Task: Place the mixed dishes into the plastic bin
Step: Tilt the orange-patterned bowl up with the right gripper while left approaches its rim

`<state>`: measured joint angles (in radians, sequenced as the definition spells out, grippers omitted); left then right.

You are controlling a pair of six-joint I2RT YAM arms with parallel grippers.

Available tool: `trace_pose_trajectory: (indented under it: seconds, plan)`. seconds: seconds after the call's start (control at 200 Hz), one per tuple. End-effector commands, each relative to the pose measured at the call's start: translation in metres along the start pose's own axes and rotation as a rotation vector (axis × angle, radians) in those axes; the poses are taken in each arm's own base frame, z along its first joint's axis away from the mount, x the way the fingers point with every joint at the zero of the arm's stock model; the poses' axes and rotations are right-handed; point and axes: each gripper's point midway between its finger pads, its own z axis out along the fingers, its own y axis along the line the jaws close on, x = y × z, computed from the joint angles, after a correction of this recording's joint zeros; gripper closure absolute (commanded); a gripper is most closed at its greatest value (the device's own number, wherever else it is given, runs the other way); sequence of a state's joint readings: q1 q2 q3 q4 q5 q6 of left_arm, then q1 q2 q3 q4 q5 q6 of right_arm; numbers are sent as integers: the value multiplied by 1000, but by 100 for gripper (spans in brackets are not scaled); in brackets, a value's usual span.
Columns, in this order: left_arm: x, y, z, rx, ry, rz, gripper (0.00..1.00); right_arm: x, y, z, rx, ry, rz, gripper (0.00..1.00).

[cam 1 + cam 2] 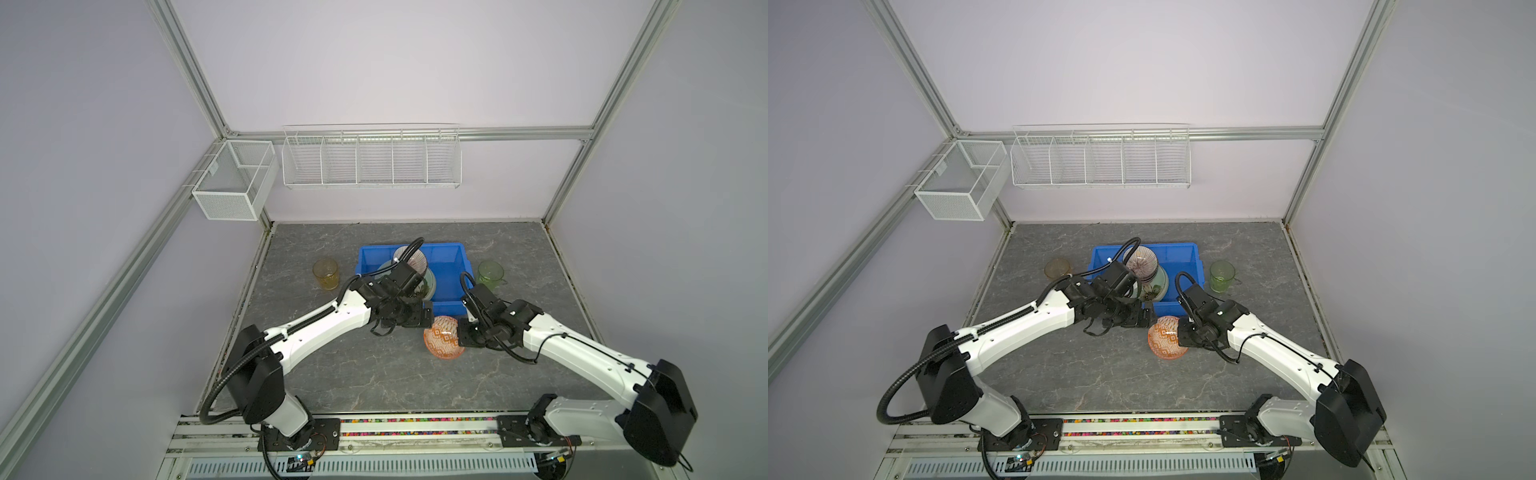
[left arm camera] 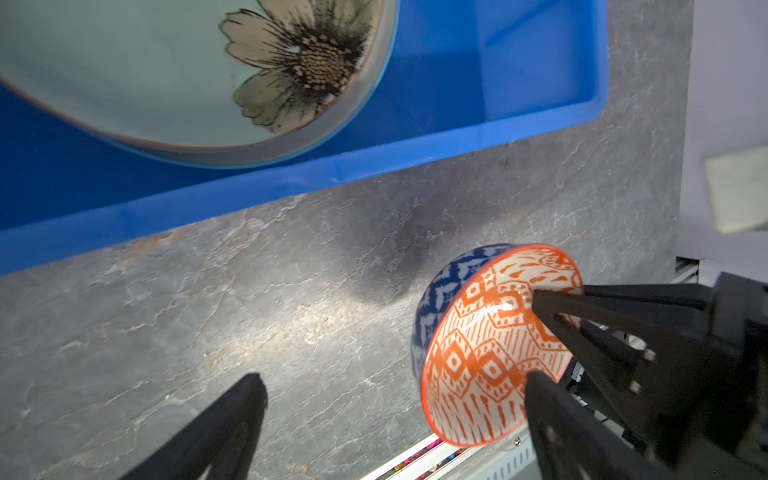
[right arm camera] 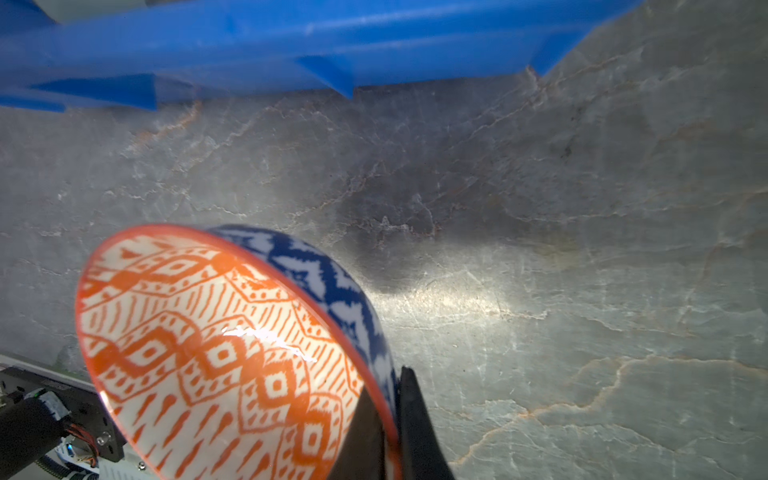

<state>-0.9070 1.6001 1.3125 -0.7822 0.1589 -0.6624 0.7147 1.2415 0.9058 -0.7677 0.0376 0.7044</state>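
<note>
The left gripper (image 2: 395,380) is spread wide; the right gripper (image 3: 386,386) is clamped onto the rim of the orange bowl (image 3: 216,353).

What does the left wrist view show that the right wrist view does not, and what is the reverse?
Only the left wrist view shows the green plate lying inside the bin, and the left gripper, open and empty.

Only the right wrist view shows the ribs on the bin's outer wall.

Both show the tilted bowl, orange inside and blue outside, with the right gripper shut on its rim. Both also show the bin's near side and the table.
</note>
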Motion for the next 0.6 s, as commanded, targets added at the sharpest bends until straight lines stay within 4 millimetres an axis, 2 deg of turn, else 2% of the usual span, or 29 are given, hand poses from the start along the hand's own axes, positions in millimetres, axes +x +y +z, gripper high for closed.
trace_pose_trajectory:
  seconds: [0.0,0.12,0.205,0.37,0.595]
  plan:
    - [-4,-16,7,24,15,66,10,-6,0,-22,3,-46,19,93]
    - [-7,-24,15,21,30,108,20,-5,-5,-29,15,-56,25,93]
    - [-8,-30,21,29,50,125,33,-4,-7,-32,20,-61,33,93]
    - [-9,-39,28,43,75,155,50,-4,-11,-38,28,-78,43,93]
    - [-8,-50,34,58,102,185,56,-10,-13,-39,22,-86,54,93]
